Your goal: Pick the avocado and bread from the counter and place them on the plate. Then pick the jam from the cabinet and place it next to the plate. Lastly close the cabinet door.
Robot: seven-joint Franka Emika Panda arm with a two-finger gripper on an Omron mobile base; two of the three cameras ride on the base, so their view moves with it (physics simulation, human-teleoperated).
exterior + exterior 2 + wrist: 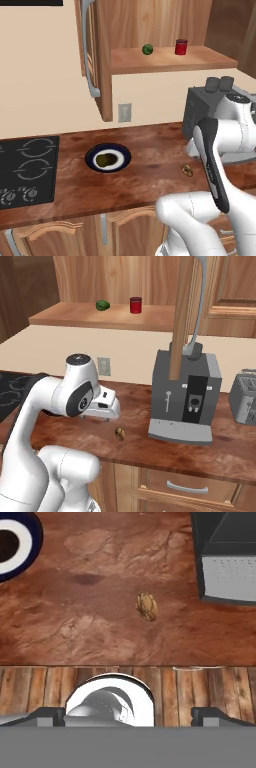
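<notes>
The dark olive avocado (105,159) lies on the blue-rimmed plate (90,157) on the counter (145,185). Right of the plate, the small tan bread (187,170) rests on the wood, in front of the coffee machine; it also shows from the other side (119,433). My gripper (131,716) hangs above the counter with its jaws wide apart and nothing between them, and the bread (146,606) lies below and ahead of it, untouched. The red jam (181,46) stands on the cabinet shelf (165,61). The cabinet door (89,45) stands open.
A green ball (147,49) sits on the shelf left of the jam. A grey coffee machine (185,401) stands right of the bread, a toaster (245,396) farther right. The black stovetop (27,170) is left of the plate. The counter's front edge runs just below the gripper.
</notes>
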